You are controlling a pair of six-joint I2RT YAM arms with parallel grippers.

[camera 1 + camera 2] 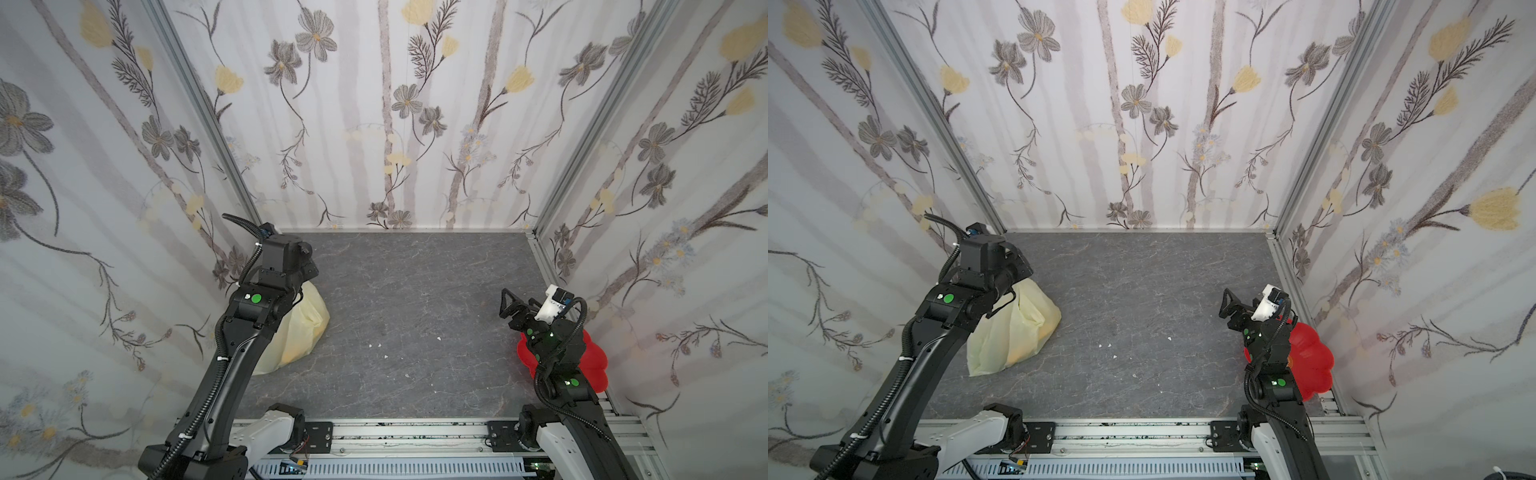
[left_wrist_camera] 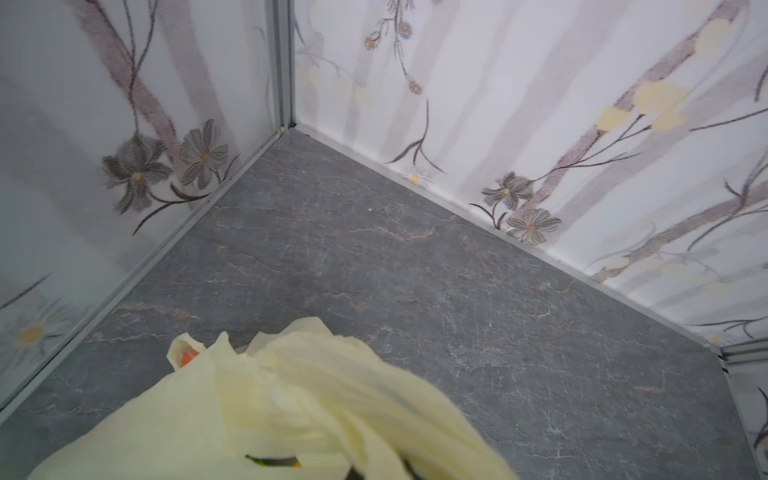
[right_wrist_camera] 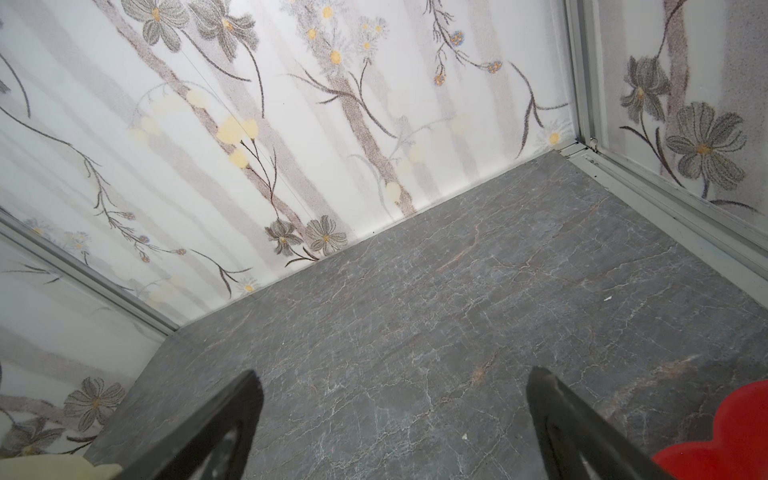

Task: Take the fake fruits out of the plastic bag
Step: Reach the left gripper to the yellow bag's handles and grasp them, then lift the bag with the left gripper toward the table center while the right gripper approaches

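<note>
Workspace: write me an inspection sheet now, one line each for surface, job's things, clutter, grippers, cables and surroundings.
surface: grey marbled table, flat.
job's things: plastic bag slumped at the left side, its top gathered upward; fake fruits: none seen outside it, contents veiled.
clutter: red dish at the right edge, partly under the right arm; white specks mid-table.
grippers: left gripper shut on the plastic bag's bunched top; right gripper open, empty, above the table.
cables: black conduit zip-tied along the left arm; another on the right arm.
surroundings: floral walls on three sides; aluminium rail in front.
</note>
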